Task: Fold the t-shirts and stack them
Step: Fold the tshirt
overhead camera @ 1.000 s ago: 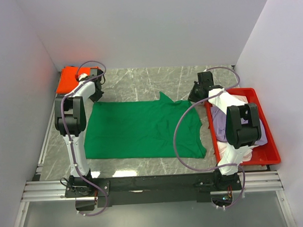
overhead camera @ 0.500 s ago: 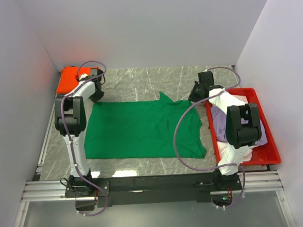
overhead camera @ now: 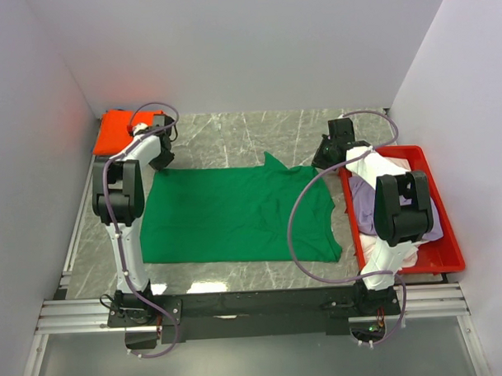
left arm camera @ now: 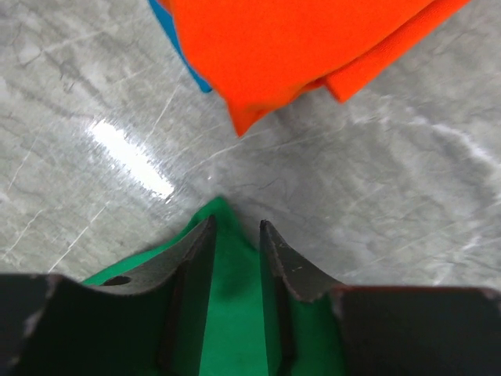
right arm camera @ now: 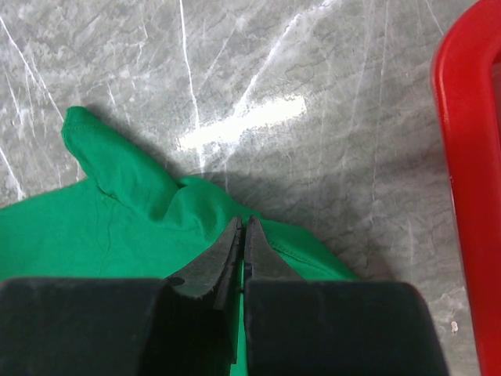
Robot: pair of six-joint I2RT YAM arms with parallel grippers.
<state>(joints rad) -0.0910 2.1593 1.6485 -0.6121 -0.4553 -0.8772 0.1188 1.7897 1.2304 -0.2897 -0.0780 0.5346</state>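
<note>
Green cloth is the job in hand: the green t-shirt [overhead camera: 235, 213] lies spread flat across the middle of the marble table [overhead camera: 233, 139], and both arms stand at its far edge, which reads as the start of a fold toward the near side. The left end effector [left arm camera: 237, 223] hangs with its fingers spread, straddling the far-left corner of the green fabric. The right end effector [right arm camera: 243, 222] has its fingers pressed together at the far-right edge beside the sleeve, though whether any cloth is caught between them cannot be told. To fold well, the left one should probably come down until the corner sits deep between its fingers before it closes, taking only the shirt. The two ends would then best rise together and level, so that the edge stays taut and the crease runs straight. The left arm should keep clear of the folded orange t-shirt [left arm camera: 297, 39] lying over the blue t-shirt [left arm camera: 186, 55] just beyond that corner, and the right arm clear of the red tray [right arm camera: 462, 157].
</note>
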